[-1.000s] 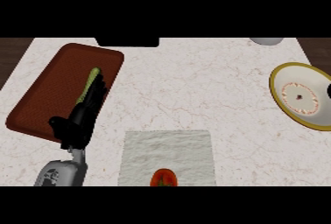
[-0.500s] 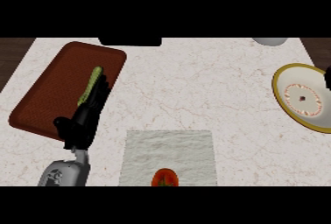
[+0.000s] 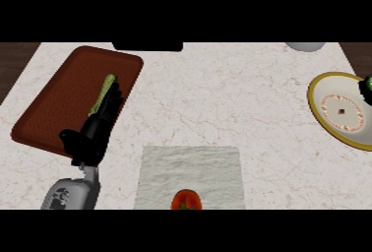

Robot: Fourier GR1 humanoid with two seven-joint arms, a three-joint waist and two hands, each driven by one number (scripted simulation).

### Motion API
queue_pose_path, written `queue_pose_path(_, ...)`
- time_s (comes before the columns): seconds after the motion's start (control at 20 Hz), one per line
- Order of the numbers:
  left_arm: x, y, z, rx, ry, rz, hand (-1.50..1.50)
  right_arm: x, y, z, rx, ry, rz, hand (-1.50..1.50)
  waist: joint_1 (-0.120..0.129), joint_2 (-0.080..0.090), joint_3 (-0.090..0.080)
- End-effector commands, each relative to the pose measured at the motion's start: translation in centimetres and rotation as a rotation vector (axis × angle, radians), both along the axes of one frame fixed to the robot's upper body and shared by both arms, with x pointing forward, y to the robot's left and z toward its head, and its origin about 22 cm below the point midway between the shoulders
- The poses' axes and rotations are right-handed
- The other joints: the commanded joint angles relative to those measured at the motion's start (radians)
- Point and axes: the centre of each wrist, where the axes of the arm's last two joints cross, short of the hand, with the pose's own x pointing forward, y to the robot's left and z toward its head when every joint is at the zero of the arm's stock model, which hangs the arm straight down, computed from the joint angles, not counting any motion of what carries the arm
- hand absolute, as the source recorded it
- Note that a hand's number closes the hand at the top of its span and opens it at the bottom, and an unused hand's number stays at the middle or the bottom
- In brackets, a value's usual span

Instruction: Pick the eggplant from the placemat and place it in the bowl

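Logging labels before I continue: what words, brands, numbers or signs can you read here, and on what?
None: no readable text on anything in view.
The plate has a ring of small red marks round its middle, pattern rather than letters.
The brown placemat, white cloth and left hand are unmarked.

The pale marbled desk (image 3: pixel 218 98) carries a reddish-brown mat (image 3: pixel 54 108) at its left, lying at a slant. A white cloth (image 3: pixel 193 170) lies at the near edge in the middle. A plate (image 3: pixel 341 110) with a yellow rim sits at the right edge. A black thing (image 3: pixel 147 47) lies at the far edge, and a pale round thing (image 3: pixel 305 46) at the far right corner.
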Motion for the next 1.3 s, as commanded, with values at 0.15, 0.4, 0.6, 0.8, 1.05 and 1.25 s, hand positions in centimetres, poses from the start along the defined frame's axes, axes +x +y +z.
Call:
queue_pose_path(0.15, 0.4, -0.2, -0.1, 0.000, 0.009, -0.013, 0.00, 0.1, -3.0, -3.0, 0.149, 0.166, 0.004, 1.50, 0.011, 0.006, 0.001)
queue_pose_path(0.4, -0.1, 0.7, -0.4, -0.002, -0.004, 0.004, 0.00, -0.2, -2.6, -5.6, 0.207, 0.277, 0.148, -1.50, 0.013, 0.007, 0.002)
queue_pose_path(0.6, -0.5, -0.4, -0.8, -0.003, -0.002, -0.009, 0.00, 0.4, -3.7, -3.4, 0.338, 0.162, 0.228, -1.50, 0.008, 0.005, 0.002)
queue_pose_path(0.8, 0.4, -0.2, 0.4, -0.014, -0.018, -0.009, 0.00, 1.1, -2.8, -3.9, 0.452, -0.014, 0.218, -1.50, 0.006, 0.005, 0.002)
queue_pose_path(1.05, 0.0, 0.3, 0.5, 0.006, -0.013, 0.005, 0.00, -1.2, -6.4, -2.6, 0.561, -0.047, 0.167, -1.50, 0.002, 0.003, 0.002)
queue_pose_path(1.25, -0.4, 0.6, -0.3, 0.007, 0.010, -0.002, 0.00, -3.4, -9.6, -0.2, 0.669, -0.025, 0.165, -1.50, -0.001, 0.003, 0.002)
